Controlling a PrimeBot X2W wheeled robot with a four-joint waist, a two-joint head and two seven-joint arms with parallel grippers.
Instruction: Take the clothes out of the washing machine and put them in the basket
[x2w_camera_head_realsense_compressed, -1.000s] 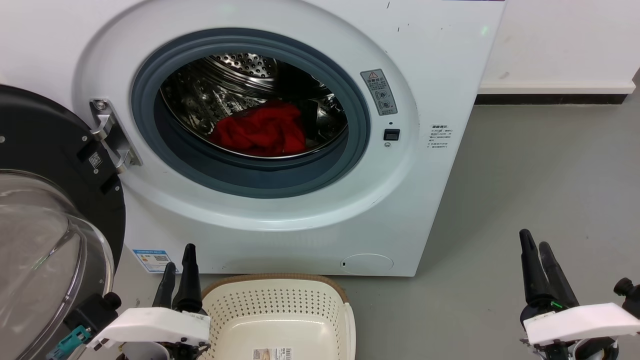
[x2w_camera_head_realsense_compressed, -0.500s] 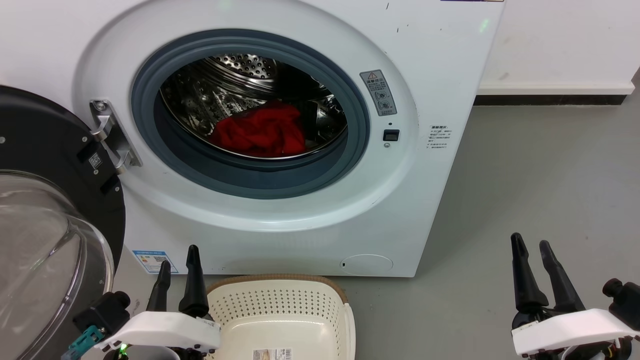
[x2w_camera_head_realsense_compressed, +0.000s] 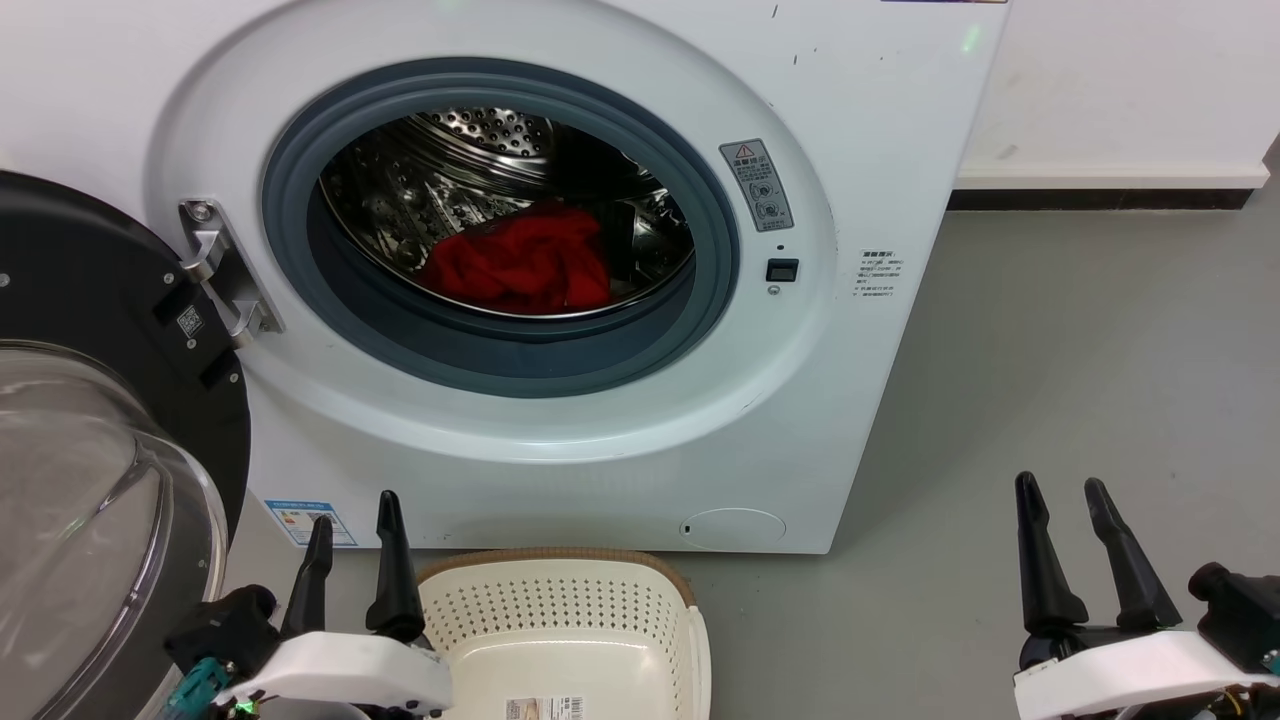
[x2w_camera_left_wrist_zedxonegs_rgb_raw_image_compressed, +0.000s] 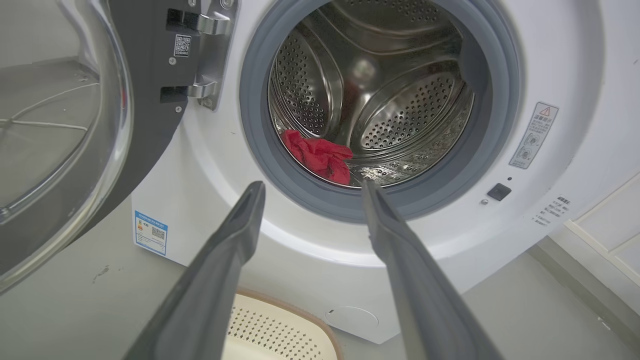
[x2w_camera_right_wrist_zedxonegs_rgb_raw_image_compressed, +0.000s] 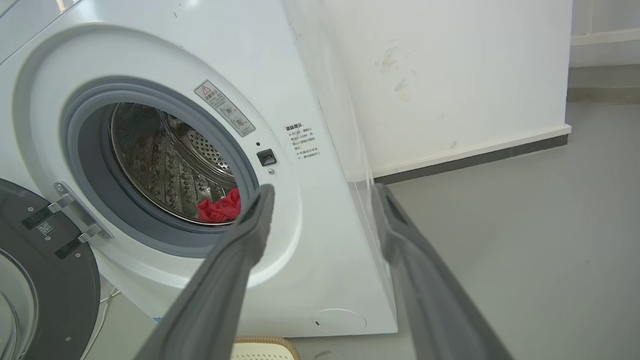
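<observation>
The white washing machine (x2w_camera_head_realsense_compressed: 860, 120) stands with its door (x2w_camera_head_realsense_compressed: 90, 420) swung open to the left. Red clothes (x2w_camera_head_realsense_compressed: 520, 262) lie bunched at the bottom of the steel drum (x2w_camera_head_realsense_compressed: 470, 160), also seen as clothes (x2w_camera_left_wrist_zedxonegs_rgb_raw_image_compressed: 320, 157) and clothes (x2w_camera_right_wrist_zedxonegs_rgb_raw_image_compressed: 222, 207). The cream basket (x2w_camera_head_realsense_compressed: 560, 620) sits on the floor right in front of the machine, with nothing in the part that shows. My left gripper (x2w_camera_head_realsense_compressed: 352, 510) is open beside the basket's left rim. My right gripper (x2w_camera_head_realsense_compressed: 1062, 492) is open over the floor, to the right of the machine. Both hold nothing.
Grey floor (x2w_camera_head_realsense_compressed: 1080, 350) spreads to the right of the machine up to a white wall with a dark skirting (x2w_camera_head_realsense_compressed: 1100, 197). The open glass door takes up the left side, close to my left arm. A door hinge (x2w_camera_head_realsense_compressed: 225, 270) juts at the opening's left.
Both grippers have stayed fully open. They have also sunk slightly lower in the head view. The clothes and basket have not moved.
</observation>
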